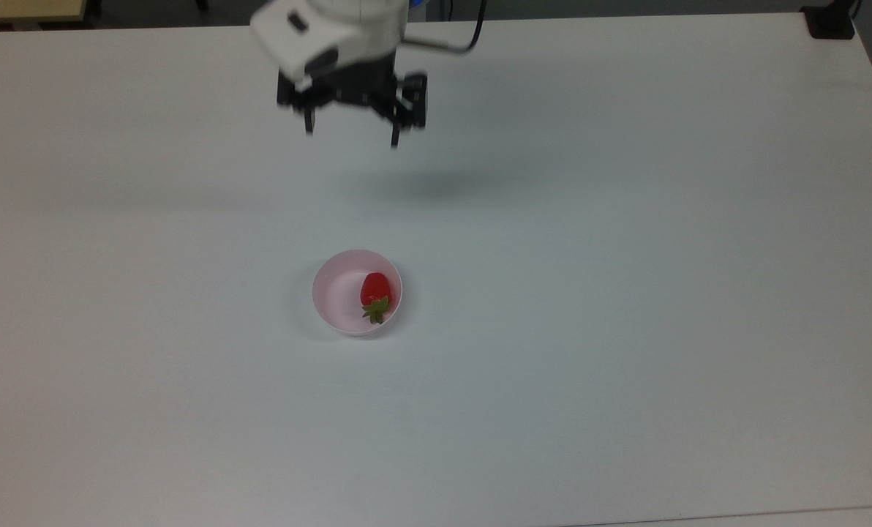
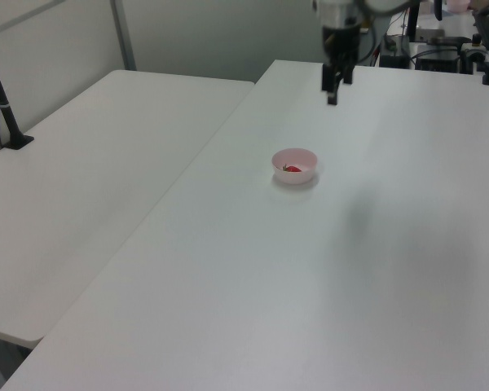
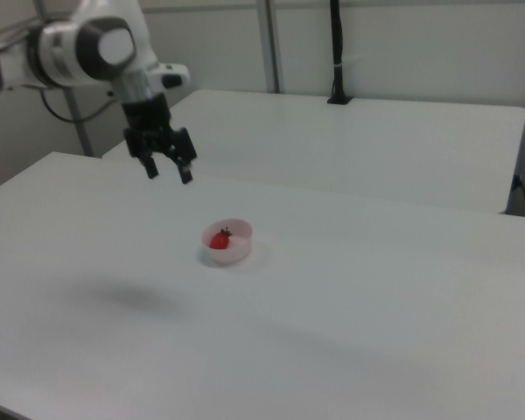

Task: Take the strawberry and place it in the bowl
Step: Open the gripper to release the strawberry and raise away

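The red strawberry [image 1: 374,291] lies inside the pale pink bowl [image 1: 333,293], near the rim on the top view's right, its green cap toward the lower edge. The strawberry [image 3: 220,239] and bowl [image 3: 240,249] also show in the right view, and both the strawberry [image 2: 292,169] and the bowl [image 2: 296,174] show in the left view. My gripper [image 1: 351,139] hangs high above the table, far from the bowl toward the top view's upper edge, open with nothing between its fingers. It shows again in the left view [image 2: 332,94] and the right view [image 3: 168,172].
The white table [image 1: 626,293] stretches wide around the bowl. A second white table [image 2: 90,163] adjoins it on the left view's left. A black post [image 2: 2,98] stands on that table, and a black mount [image 1: 831,22] sits at the top view's upper right corner.
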Available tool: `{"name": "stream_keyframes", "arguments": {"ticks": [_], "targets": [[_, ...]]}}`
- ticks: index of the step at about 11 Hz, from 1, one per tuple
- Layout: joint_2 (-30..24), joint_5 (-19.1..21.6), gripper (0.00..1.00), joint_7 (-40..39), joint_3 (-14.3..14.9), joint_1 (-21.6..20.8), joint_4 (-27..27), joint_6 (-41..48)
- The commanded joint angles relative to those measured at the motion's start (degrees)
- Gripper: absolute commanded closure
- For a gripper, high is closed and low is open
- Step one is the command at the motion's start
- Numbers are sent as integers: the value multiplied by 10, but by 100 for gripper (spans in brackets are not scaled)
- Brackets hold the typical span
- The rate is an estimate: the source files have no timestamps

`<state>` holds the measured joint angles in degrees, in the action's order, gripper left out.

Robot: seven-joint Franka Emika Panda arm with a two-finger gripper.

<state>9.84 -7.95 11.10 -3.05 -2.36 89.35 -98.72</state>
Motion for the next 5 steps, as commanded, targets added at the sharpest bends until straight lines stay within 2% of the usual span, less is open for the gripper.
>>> {"name": "stream_keyframes", "arguments": {"ticks": [1,2,5], "targets": [[-89,25,0,-10,5,-2,58,37],[-107,46,0,-10,6,2,70,38],[-114,48,0,-10,9,9,67,59]]}}
